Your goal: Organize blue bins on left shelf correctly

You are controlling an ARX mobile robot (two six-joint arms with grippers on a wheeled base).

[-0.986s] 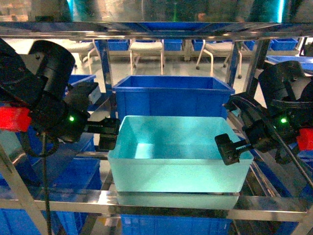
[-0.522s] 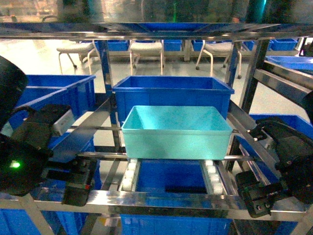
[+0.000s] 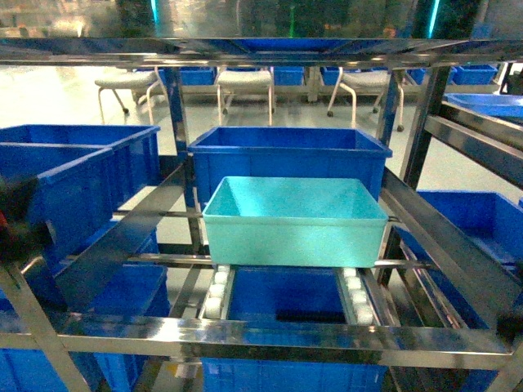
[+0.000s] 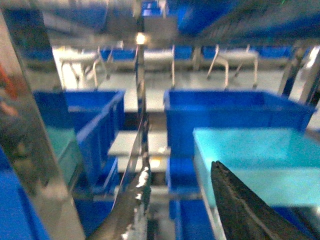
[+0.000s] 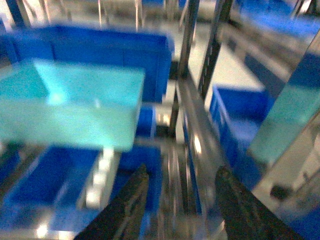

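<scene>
Biggest thing first: shelf (image 3: 245,331), steel rack with shiny front rail, slanted side bars and white roller tracks (image 3: 216,290), fills our head view. On the middle tier sits a royal-blue bin (image 3: 288,155) at the back, and the turquoise bin (image 3: 294,219) directly in front of it, looks touching or very close to it, resting on the roller tracks, upright and empty. Another royal-blue bin (image 3: 290,306) sits on the tier below, under the turquoise one. More blue bins on the left (image 3: 73,175) and right (image 3: 482,216) bays. White chairs (image 3: 243,82) on the floor behind the rack.

Our arms are nearly out of the head view; only a dark blurred bit shows at the left edge. Left tool (image 4: 187,202): the wrist view shows one dark finger plus a shiny bar, too blurred, so we cannot tell its state; nothing visibly in it. Right tool (image 5: 177,200): two dark fingers (image 5: 131,197) spread apart, nothing between them, in front of the rack right of the turquoise bin.
</scene>
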